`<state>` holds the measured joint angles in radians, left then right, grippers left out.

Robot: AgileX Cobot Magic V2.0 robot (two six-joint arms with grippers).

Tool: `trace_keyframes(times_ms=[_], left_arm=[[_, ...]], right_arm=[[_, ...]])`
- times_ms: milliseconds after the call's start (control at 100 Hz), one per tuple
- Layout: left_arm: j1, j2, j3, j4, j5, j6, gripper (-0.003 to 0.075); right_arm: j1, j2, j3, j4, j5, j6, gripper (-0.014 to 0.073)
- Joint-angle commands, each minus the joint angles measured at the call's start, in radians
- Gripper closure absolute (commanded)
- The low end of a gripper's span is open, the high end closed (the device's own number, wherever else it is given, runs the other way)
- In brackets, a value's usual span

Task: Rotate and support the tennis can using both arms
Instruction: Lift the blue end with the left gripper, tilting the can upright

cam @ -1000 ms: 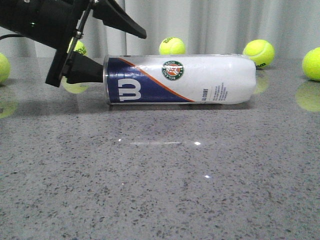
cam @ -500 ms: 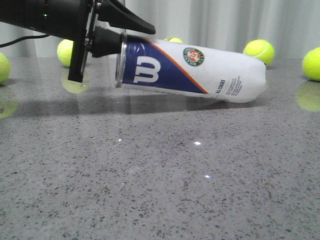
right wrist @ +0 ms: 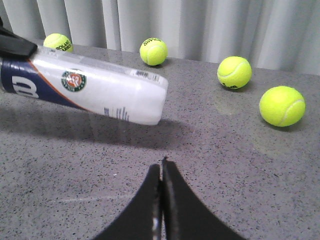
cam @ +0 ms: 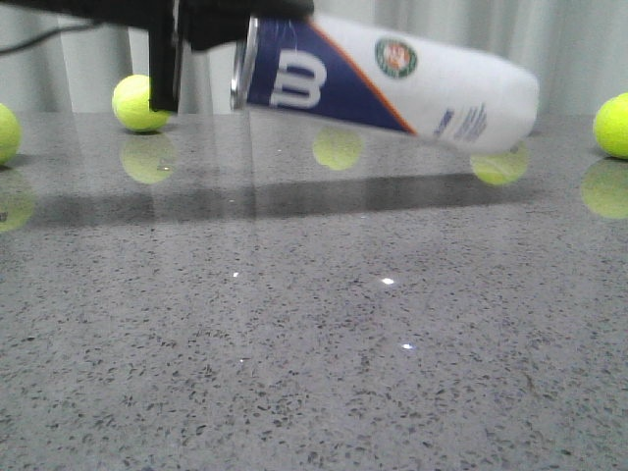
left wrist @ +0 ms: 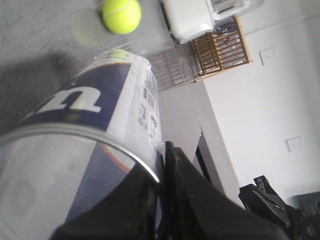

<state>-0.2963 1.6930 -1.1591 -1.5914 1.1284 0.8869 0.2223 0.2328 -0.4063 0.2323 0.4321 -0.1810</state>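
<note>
The tennis can (cam: pixel 392 83) is held in the air above the grey table (cam: pixel 314 343), nearly level, its closed right end a little lower. The navy section with the white W is at the left, the round emblem near the middle. My left gripper (cam: pixel 231 25) is shut on the can's open rim at its left end; in the left wrist view one finger (left wrist: pixel 192 200) is outside the wall and the other is inside the can (left wrist: pixel 90 130). My right gripper (right wrist: pixel 162 162) is shut and empty, well above the table, short of the can's closed end (right wrist: pixel 95 90).
Tennis balls lie along the back of the table: one at the left (cam: pixel 140 102), one at the right edge (cam: pixel 613 126), and several in the right wrist view (right wrist: pixel 153 51) (right wrist: pixel 234 72) (right wrist: pixel 282 105). A curtain hangs behind.
My left gripper has lifted the can's rim end up and off the table; the can went from lying flat to hanging in the air. The closed end has risen too.
</note>
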Motion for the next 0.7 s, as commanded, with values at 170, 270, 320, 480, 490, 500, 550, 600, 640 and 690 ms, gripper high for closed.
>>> trace_keyframes(times_ms=[170,270,320,480,490,500,550,600,640,690], left_arm=[[-0.005,-0.163,-0.260,0.290,-0.033,-0.148,0.0739],[-0.017,-0.188,-0.374,0.516,-0.033,-0.260,0.0739],[-0.033,-0.201,-0.424,0.629,-0.033,-0.324,0.0739],[-0.119,-0.206,-0.572,1.010,0.022,-0.513,0.0739],[-0.129,-0.206,-0.582,1.044,0.030,-0.529,0.0739],[-0.134,-0.206,-0.582,1.044,0.033,-0.537,0.0739],[-0.173,-0.206,-0.622,1.178,0.065,-0.595,0.0739],[-0.218,-0.206,-0.647,1.289,0.103,-0.655,0.0739],[-0.245,-0.206,-0.663,1.359,0.130,-0.685,0.0739],[-0.281,-0.206,-0.679,1.453,0.148,-0.719,0.0739]], right_arm=[[-0.004,0.008,-0.024,0.008,-0.076,-0.001,0.0661],[-0.004,0.008,-0.024,0.008,-0.076,-0.001,0.0661],[-0.004,0.008,-0.024,0.008,-0.076,-0.001,0.0661],[-0.004,0.008,-0.024,0.008,-0.076,-0.001,0.0661],[-0.004,0.008,-0.024,0.008,-0.076,-0.001,0.0661],[-0.004,0.008,-0.024,0.008,-0.076,-0.001,0.0661],[-0.004,0.008,-0.024,0.008,-0.076,-0.001,0.0661],[-0.004,0.008,-0.024,0.008,-0.076,-0.001,0.0661],[-0.004,0.008,-0.024,0.008,-0.076,-0.001,0.0661],[-0.004,0.008,-0.024,0.008,-0.076,-0.001,0.0661]])
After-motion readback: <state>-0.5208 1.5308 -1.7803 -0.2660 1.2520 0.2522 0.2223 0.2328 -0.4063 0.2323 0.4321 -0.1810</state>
